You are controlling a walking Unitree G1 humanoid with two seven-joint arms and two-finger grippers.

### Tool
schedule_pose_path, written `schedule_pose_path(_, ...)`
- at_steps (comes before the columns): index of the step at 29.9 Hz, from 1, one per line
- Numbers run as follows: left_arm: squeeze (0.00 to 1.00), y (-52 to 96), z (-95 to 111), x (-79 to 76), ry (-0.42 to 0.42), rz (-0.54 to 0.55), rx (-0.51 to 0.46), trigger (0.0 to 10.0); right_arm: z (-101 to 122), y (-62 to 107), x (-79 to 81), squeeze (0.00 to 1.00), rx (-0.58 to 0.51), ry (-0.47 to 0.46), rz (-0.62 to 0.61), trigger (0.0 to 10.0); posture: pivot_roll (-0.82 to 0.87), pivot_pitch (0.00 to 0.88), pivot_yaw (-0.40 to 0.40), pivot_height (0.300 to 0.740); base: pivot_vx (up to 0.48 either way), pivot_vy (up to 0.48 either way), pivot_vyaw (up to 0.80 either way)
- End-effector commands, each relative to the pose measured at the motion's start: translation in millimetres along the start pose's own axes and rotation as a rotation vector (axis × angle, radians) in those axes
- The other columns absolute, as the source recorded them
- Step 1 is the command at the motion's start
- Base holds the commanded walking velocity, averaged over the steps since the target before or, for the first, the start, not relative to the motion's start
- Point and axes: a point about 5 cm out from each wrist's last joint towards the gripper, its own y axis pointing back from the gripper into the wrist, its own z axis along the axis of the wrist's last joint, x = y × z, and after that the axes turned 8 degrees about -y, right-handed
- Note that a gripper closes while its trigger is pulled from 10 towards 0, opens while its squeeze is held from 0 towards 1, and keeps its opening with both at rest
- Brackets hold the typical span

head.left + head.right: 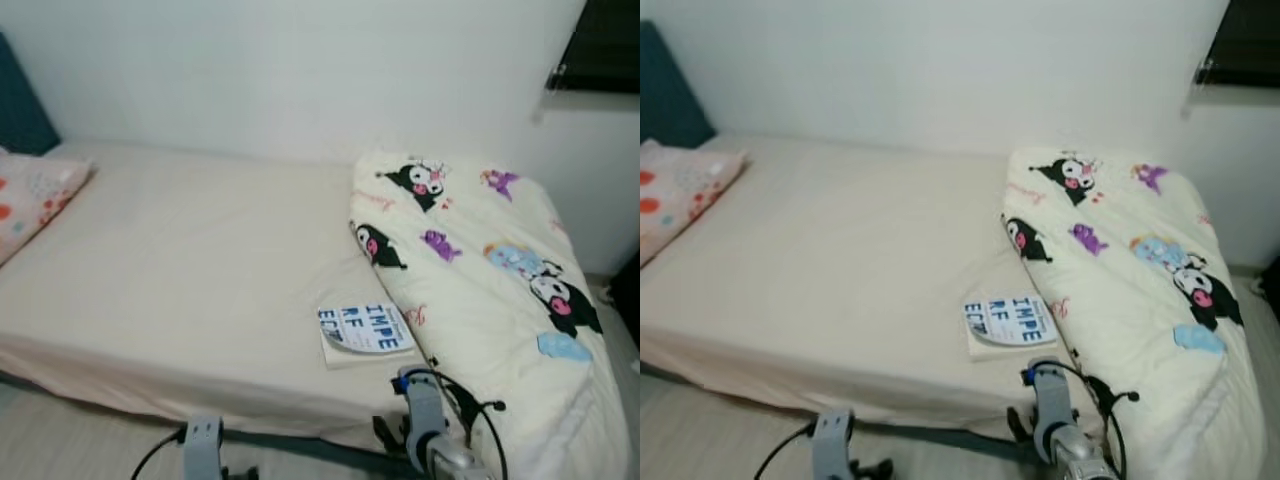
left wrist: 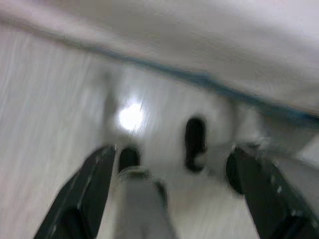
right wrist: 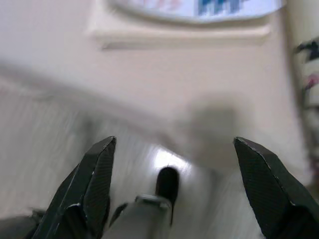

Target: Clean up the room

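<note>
On the cream bed (image 1: 180,270) lies a book (image 1: 364,331); both claws (image 3: 172,149) gape wide.

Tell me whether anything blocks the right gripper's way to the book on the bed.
Nothing visible does. The right gripper, open, hangs off the bed's near edge, and only bare sheet lies between it and the book. The folded cartoon blanket sits beside the book, not across the path.

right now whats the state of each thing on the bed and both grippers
book: closed, lying flat near the bed's front edge, beside the blanket
blanket: bunched up over the right end of the bed
pillow: lying at the left end
left gripper: open, over the floor
right gripper: open, just short of the book
</note>
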Motion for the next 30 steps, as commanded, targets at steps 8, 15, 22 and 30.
schedule_pose_path(8,0.00,2.4,-5,2.2,-0.016,-0.003,-0.023,10.0,28,-1.3,-12.4,0.00,-0.110,-0.178,-0.065,10.0,-0.05,0.075,0.027,0.740,0.000,0.000,-0.26)
schedule_pose_path(15,0.00,11.8,75,40.1,-0.118,-0.064,-0.368,10.0,50,3.1,-31.3,0.00,-0.237,-0.411,-0.098,10.0,-0.05,0.091,0.018,0.740,0.000,0.000,-0.19)
schedule_pose_path(22,0.00,19.8,144,32.4,-0.180,-0.097,-0.620,10.0,81,5.2,-39.9,0.00,-0.363,-0.616,-0.070,10.0,-0.05,0.092,0.021,0.720,0.000,0.000,0.00)
schedule_pose_path(30,0.00,27.0,172,28.7,-0.058,-0.136,-0.773,10.0,110,3.9,-29.0,0.00,-0.452,-0.698,0.075,10.0,-0.05,0.085,0.020,0.685,0.000,0.000,0.00)
